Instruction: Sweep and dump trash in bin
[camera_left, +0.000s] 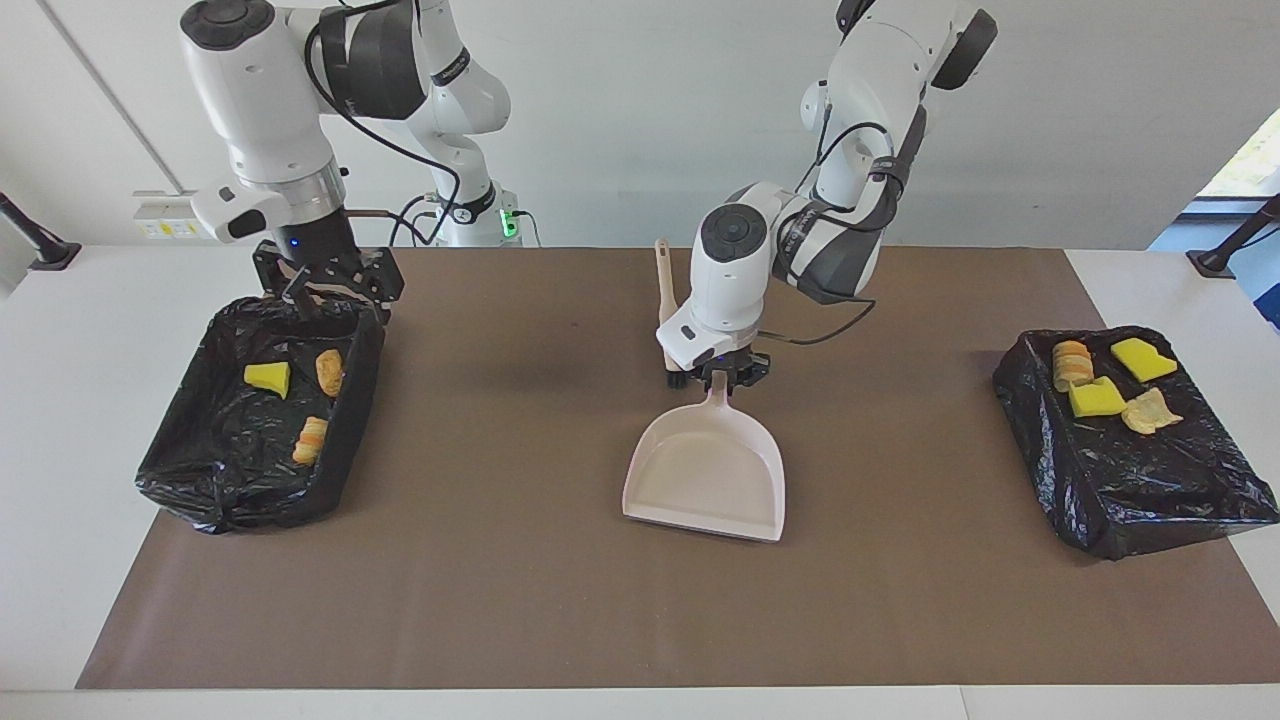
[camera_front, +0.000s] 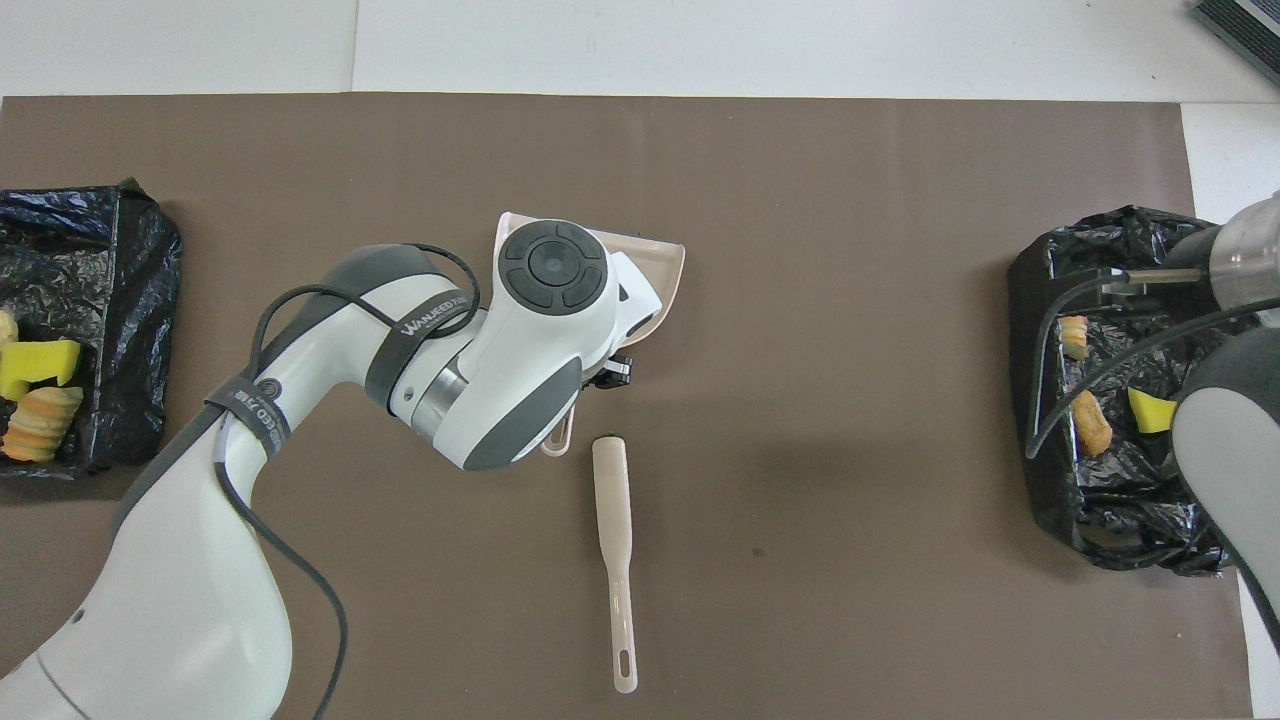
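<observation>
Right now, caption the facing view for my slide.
Left gripper sets the empty dustpan mid-table; trash already binned.

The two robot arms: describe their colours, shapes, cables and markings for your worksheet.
Both arms are glossy white with rounded, tubular segments and dark grey joint covers. Each wrist ends in a round dark grey cap. Black cables loop loosely along the links, held by black straps with white lettering. The left gripper and right gripper are small, black and angular.

Smooth pale pink plastic dustpan, glossy crinkled black bin liners, matt brown paper mat, spongy yellow scraps.
</observation>
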